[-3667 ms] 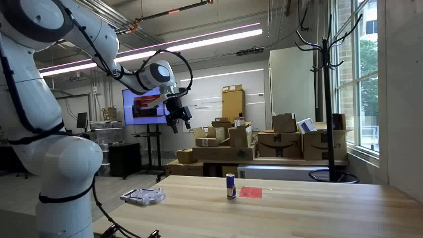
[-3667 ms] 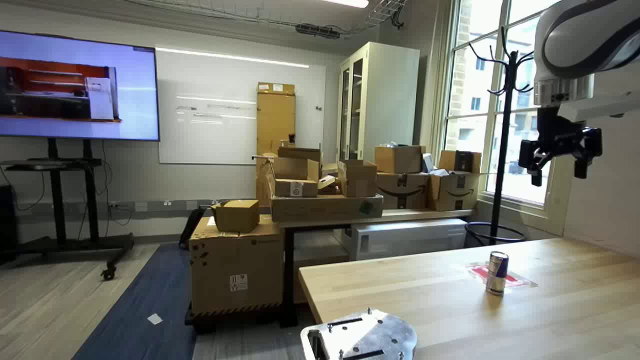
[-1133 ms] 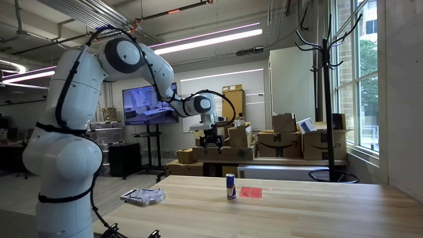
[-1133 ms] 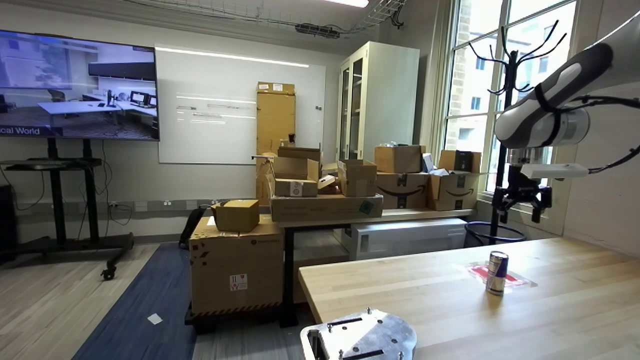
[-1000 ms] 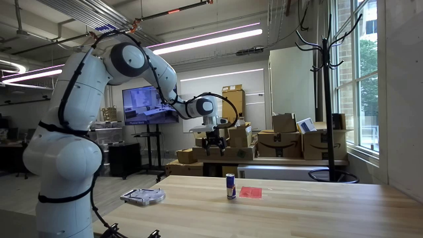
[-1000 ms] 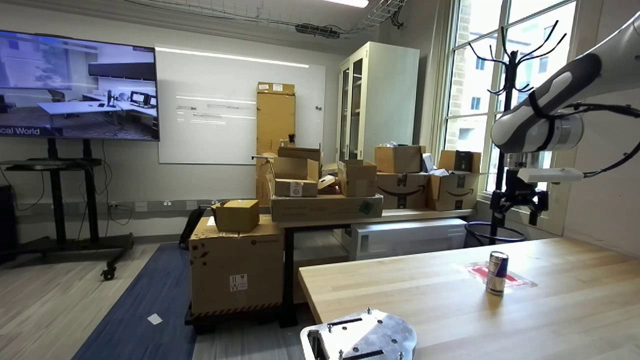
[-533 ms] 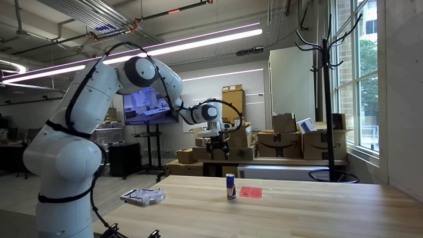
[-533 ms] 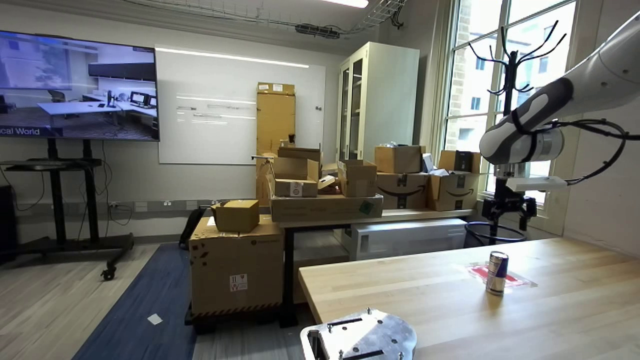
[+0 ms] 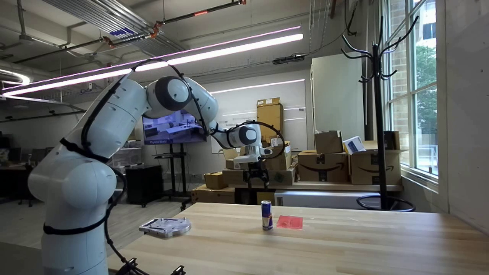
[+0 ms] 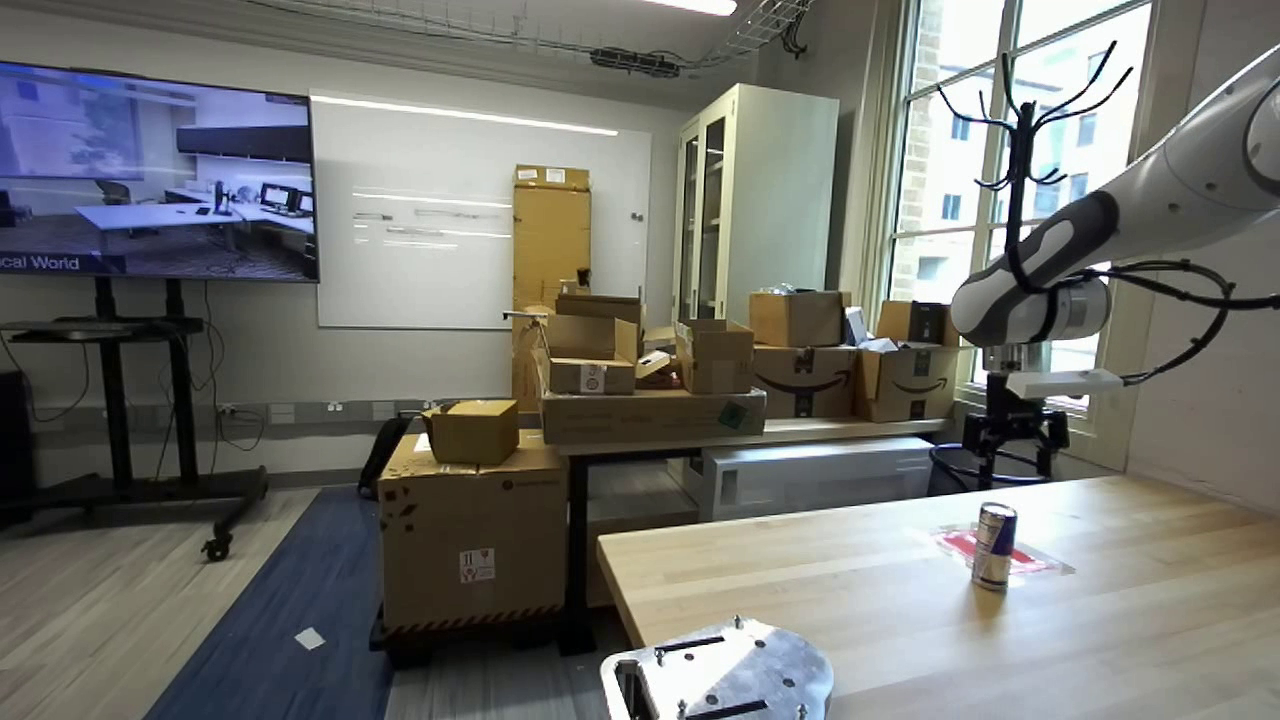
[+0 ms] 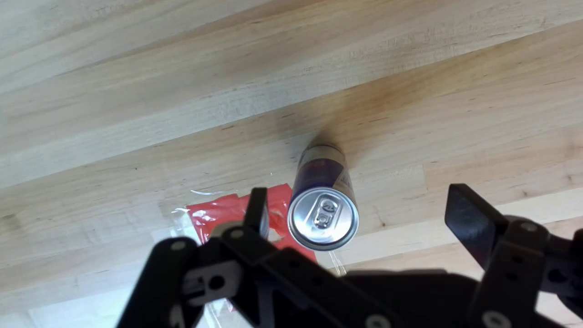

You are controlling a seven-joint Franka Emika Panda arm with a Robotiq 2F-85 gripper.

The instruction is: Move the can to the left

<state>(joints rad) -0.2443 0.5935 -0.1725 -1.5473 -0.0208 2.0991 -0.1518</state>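
The can (image 9: 267, 215) stands upright on the wooden table, dark blue with a paler band and a silver lid. It also shows in an exterior view (image 10: 994, 547) and in the wrist view (image 11: 323, 218), seen from above. My gripper (image 9: 258, 184) is open and empty, pointing down above table height. It also shows in an exterior view (image 10: 1015, 472). In the wrist view the can's lid appears between the open fingers (image 11: 471, 223), nearer the left one. The fingers do not touch the can.
A flat red piece (image 9: 289, 222) under clear film lies on the table (image 9: 344, 248) beside the can. A metal plate (image 9: 165, 227) sits at the table's left edge. Cardboard boxes (image 9: 323, 166) and a coat rack (image 9: 378, 114) stand behind the table.
From a high, tilted pose, my gripper has come down and now points downward. Over the last second it sinks further and shifts towards the can. The can has not moved.
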